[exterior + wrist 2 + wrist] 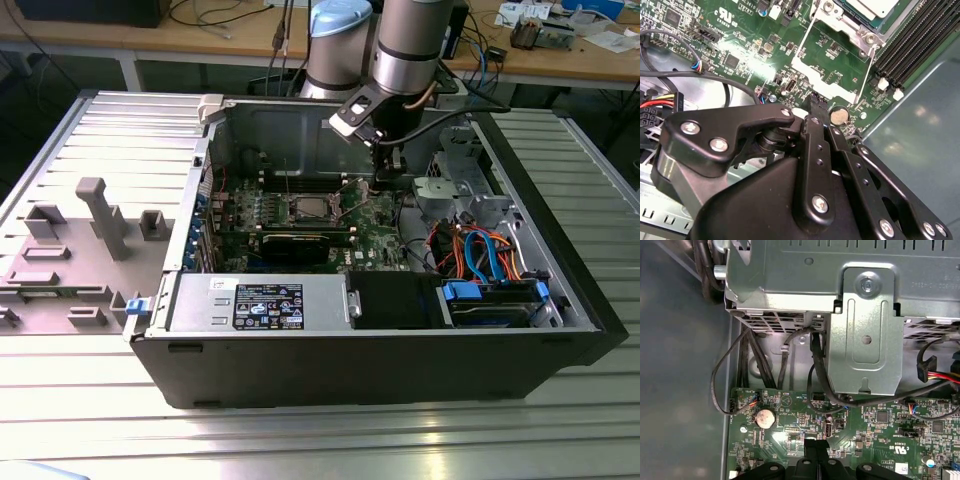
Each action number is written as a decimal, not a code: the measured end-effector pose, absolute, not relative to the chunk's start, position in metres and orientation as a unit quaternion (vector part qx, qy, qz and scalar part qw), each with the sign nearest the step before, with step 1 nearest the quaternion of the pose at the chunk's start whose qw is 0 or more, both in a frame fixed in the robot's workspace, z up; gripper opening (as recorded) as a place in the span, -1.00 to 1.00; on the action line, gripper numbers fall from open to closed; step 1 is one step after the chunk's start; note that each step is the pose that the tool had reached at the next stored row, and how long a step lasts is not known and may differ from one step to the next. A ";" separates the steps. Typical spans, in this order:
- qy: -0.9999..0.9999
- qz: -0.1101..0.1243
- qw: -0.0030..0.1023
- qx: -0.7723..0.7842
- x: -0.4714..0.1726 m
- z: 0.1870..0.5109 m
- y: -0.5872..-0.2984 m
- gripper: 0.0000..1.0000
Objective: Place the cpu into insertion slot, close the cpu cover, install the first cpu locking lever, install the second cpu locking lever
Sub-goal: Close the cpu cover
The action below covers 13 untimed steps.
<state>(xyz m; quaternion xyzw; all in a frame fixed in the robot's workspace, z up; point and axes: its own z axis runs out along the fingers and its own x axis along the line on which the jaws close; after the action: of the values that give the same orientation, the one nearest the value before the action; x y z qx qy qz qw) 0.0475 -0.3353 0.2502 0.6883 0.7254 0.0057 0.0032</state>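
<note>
An open computer case (360, 370) lies on its side on a ribbed aluminium table (300, 440). A grey moulded fixture (100, 225) lies towards the exterior view's left. The silver robot arm (410, 45) reaches down into the case from behind. Along the near wall sits the power supply (260, 300), and beyond it lies the green motherboard (740, 45). A metal drive cage (865, 315) with bundled cables (817, 370) stands towards the exterior view's right.

The black gripper (812, 120) hangs low over a bare stretch of the board near its edge, well apart from the insertion slot (307, 208). Its fingers (815, 444) are drawn together and nothing shows between them.

The cpu (875, 7) lies in the insertion slot with its pale metal top up. The silver cpu cover (850, 25) frames it, though I cannot tell whether it lies fully flat. Two thin wire locking levers (866, 75) run out from the socket's sides over the board, not tucked against it. Black memory slots (915, 40) run beside the socket. A coin cell battery (840, 116) sits just beside the gripper's tip.
</note>
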 end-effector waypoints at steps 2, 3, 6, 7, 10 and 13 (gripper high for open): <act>0.725 0.006 0.003 0.688 0.047 0.250 -0.335 -0.79; 0.725 0.006 0.003 0.688 0.046 0.250 -0.335 -0.79; 0.725 0.006 0.003 0.688 0.042 0.250 -0.335 -0.79; 0.725 0.006 0.003 0.688 0.041 0.250 -0.335 -0.79; 0.725 0.006 0.003 0.688 0.039 0.250 -0.335 -0.79; 0.725 0.006 0.003 0.688 0.035 0.250 -0.335 -0.79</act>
<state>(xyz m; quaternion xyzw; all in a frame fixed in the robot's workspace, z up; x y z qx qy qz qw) 0.0355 -0.3354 0.2502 0.6883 0.7254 0.0057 0.0032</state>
